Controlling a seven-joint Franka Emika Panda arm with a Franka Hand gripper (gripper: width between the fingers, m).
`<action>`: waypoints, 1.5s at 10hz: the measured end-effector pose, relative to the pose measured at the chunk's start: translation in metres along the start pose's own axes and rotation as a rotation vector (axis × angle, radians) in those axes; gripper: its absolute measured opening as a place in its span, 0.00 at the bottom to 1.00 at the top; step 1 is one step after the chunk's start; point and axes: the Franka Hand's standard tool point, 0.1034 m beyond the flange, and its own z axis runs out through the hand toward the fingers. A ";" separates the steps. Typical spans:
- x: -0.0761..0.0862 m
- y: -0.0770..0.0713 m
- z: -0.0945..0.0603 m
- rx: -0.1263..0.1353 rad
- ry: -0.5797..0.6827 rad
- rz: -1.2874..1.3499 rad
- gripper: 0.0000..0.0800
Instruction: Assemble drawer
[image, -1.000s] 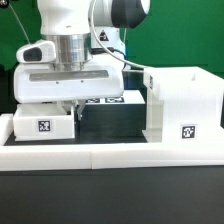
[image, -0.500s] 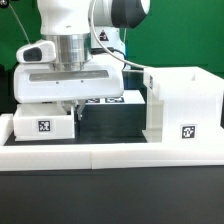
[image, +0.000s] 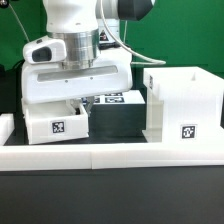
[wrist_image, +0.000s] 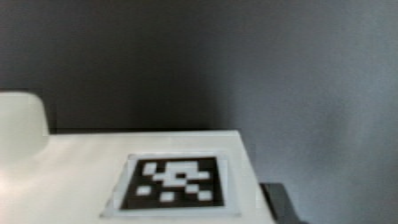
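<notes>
Green backdrop (image: 188, 30), black tabletop (image: 116, 124), low white border wall (image: 112, 157) along the front, soft even light

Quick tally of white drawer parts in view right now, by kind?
Housing: 1
Tray: 1, held by the gripper
Total: 2. No second tray shows in either view.

Look just beside the hand (image: 75, 103), toward the exterior view's right. You see the marker board (image: 116, 98) lying flat on the dark counter (image: 115, 122). Below the hand, nearer the camera, a low white wall (image: 120, 158) runs along the counter. Far behind the hand is a green backdrop (image: 190, 35).
</notes>
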 end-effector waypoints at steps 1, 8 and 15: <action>0.000 0.001 0.000 -0.001 -0.001 -0.057 0.05; -0.001 0.007 0.001 -0.054 -0.005 -0.767 0.05; 0.008 0.008 -0.004 -0.080 -0.055 -1.194 0.05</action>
